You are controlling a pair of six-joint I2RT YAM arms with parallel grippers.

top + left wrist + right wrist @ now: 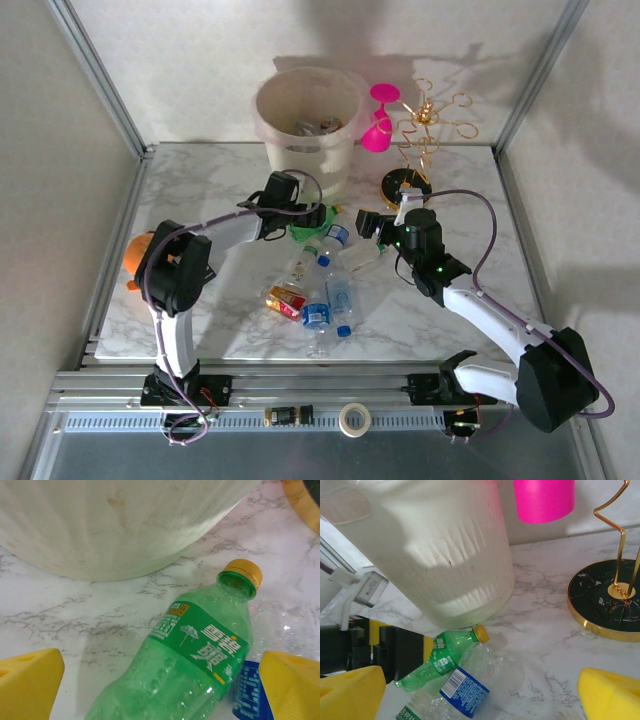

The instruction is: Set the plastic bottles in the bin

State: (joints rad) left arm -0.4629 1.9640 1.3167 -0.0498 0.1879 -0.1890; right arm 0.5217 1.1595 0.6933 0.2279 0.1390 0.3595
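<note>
Starting at the far left: finding an orange plush toy [138, 255] at the edge of the marble table [240, 335], tucked behind the left arm. Hovering the left gripper [312, 214] low over a green bottle [310, 233], yellow pads [27, 685] spread wide apart on either side of it and gripping nothing. Seeing that green bottle lying on its side, yellow cap [242, 572] pointing to the right, just beside the bin's base. Noting the bin standing upright at the back of the table, with a few things already inside. Finding more plastic bottles [342, 300] lying loose at mid-table, outside the bin: a red-labelled one [285, 300], several clear ones with blue labels, and a blue-labelled bottle [465, 690] touching the green one. Holding the right gripper [368, 226] just right of that cluster, its foam tips [612, 695] likewise spread wide, clamping nothing. Ending at the right with a pink goblet [380, 120] and a gold wire stand [425, 130] beside the bin.
</note>
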